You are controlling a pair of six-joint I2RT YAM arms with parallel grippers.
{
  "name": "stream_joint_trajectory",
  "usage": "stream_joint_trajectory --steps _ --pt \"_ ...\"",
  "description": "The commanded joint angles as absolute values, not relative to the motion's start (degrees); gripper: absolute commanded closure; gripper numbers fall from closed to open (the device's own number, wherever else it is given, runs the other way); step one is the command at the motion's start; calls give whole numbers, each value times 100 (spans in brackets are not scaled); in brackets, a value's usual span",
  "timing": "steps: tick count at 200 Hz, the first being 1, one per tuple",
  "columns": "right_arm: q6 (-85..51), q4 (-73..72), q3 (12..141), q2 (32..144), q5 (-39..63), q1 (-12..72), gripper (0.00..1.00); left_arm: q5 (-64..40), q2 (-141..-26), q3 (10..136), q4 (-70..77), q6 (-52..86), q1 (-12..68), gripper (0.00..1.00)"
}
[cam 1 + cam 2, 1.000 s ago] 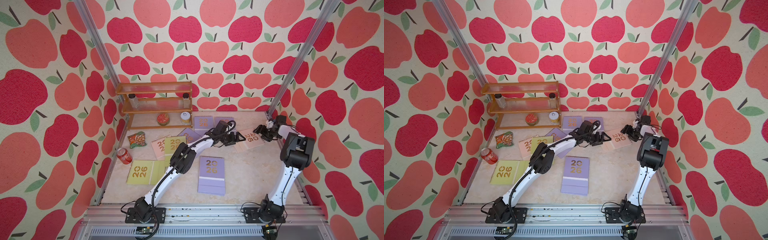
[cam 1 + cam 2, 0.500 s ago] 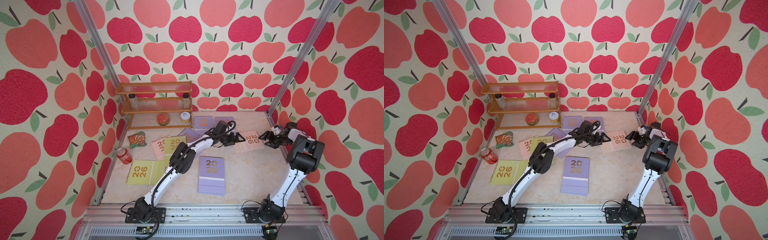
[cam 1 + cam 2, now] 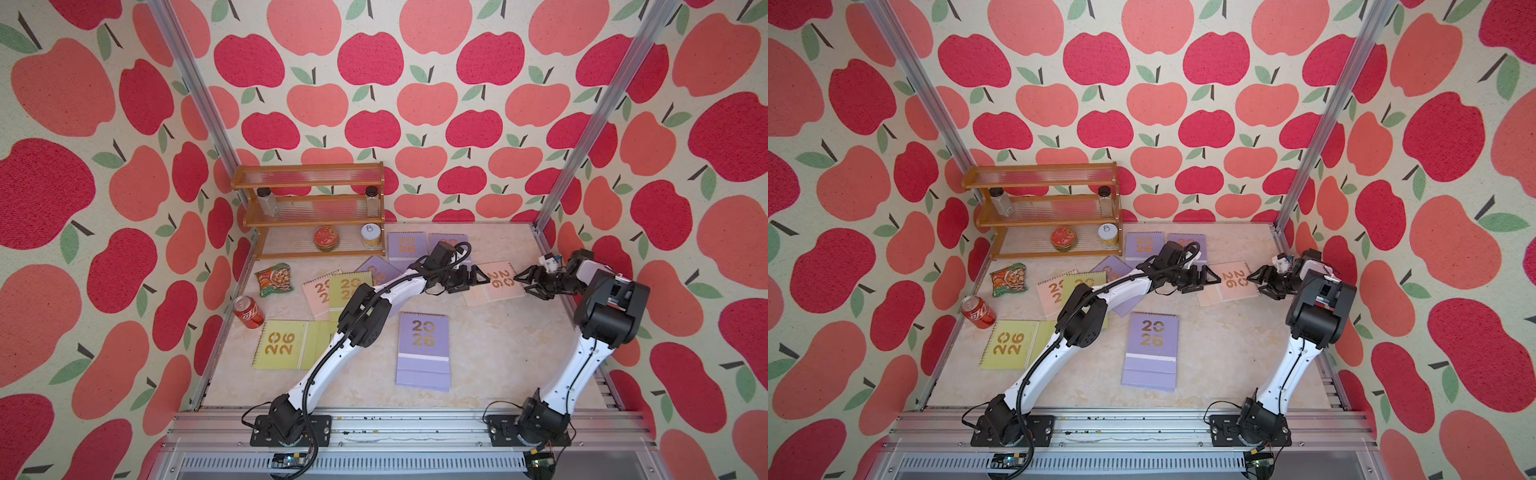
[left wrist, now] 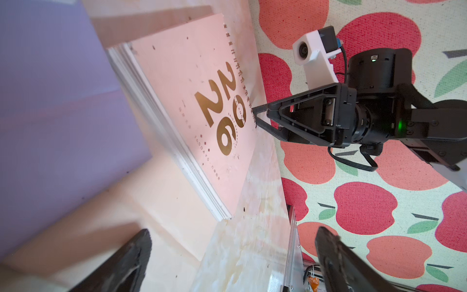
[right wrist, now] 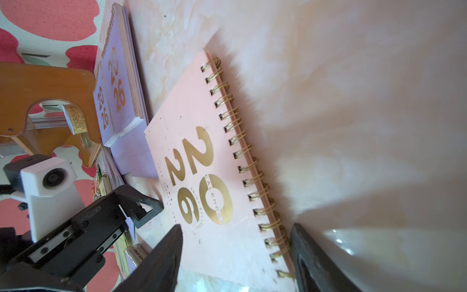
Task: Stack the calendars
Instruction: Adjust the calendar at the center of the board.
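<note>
A pale pink calendar (image 3: pixel 498 281) (image 3: pixel 1234 281) lies flat at the back right of the table, its gold spiral towards the right wall. My right gripper (image 3: pixel 521 285) (image 5: pixel 236 230) stands open astride that spiral edge (image 5: pixel 242 151), one finger over the cover and one beyond the coil. My left gripper (image 3: pixel 478 284) (image 4: pixel 232 252) faces it from the calendar's opposite edge, open and holding nothing. More calendars lie flat: a lilac one (image 3: pixel 423 349) front centre, a yellow-green one (image 3: pixel 282 345) at the left, pink (image 3: pixel 316 293) and yellow-green (image 3: pixel 348 289) overlapping, two lilac ones (image 3: pixel 406 246) at the back.
A wooden rack (image 3: pixel 311 208) with jars and a red tin (image 3: pixel 326 237) stands at the back left. A snack packet (image 3: pixel 273 279) and a red can (image 3: pixel 248 312) lie near the left wall. The right wall (image 4: pixel 379 202) is close behind my right gripper.
My right gripper has swung from the back right corner down to the pink calendar's spiral edge, and its jaws have narrowed a little. The left arm has stayed put.
</note>
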State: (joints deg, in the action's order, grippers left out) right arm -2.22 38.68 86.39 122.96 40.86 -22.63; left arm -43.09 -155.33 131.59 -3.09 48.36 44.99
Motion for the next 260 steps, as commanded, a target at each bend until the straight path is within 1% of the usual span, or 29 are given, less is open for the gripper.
stream_joint_trajectory --steps 1,23,49,78,101,117,149,168,201,235,260 --pt "-88 4128 8434 12338 4992 -2197 33 -4385 -15495 13006 -485 4867 4514 0" --pt "-228 3896 8150 12162 5246 -2232 35 -4420 -15504 12973 -415 4917 4517 1" --pt "-341 3749 7728 11799 4996 -2215 36 -4464 -15541 12937 -323 4981 4524 0" --pt "-659 3592 7257 11295 4397 -2189 36 -4534 -15661 12952 -173 5135 4535 0" --pt "-985 3457 6894 10790 3623 -2104 30 -4575 -15744 12981 -88 5222 4560 0" --pt "-1198 3456 6706 10483 3257 -2048 29 -4585 -15759 12992 -88 5230 4571 0" --pt "-1427 3439 6382 9998 2964 -2029 26 -4605 -15767 12957 -80 5229 4588 0" --pt "-1194 3497 6372 10023 2772 -2088 26 -4614 -15776 12946 -66 5230 4604 1" --pt "-914 3362 6487 10356 2912 -2232 25 -4623 -15787 12937 -71 5238 4624 0" --pt "-788 3148 6650 10822 3458 -2225 25 -4632 -15852 12963 -71 5265 4623 0" --pt "-646 3178 6816 11107 3625 -2108 26 -4632 -15899 12981 -70 5284 4637 0"
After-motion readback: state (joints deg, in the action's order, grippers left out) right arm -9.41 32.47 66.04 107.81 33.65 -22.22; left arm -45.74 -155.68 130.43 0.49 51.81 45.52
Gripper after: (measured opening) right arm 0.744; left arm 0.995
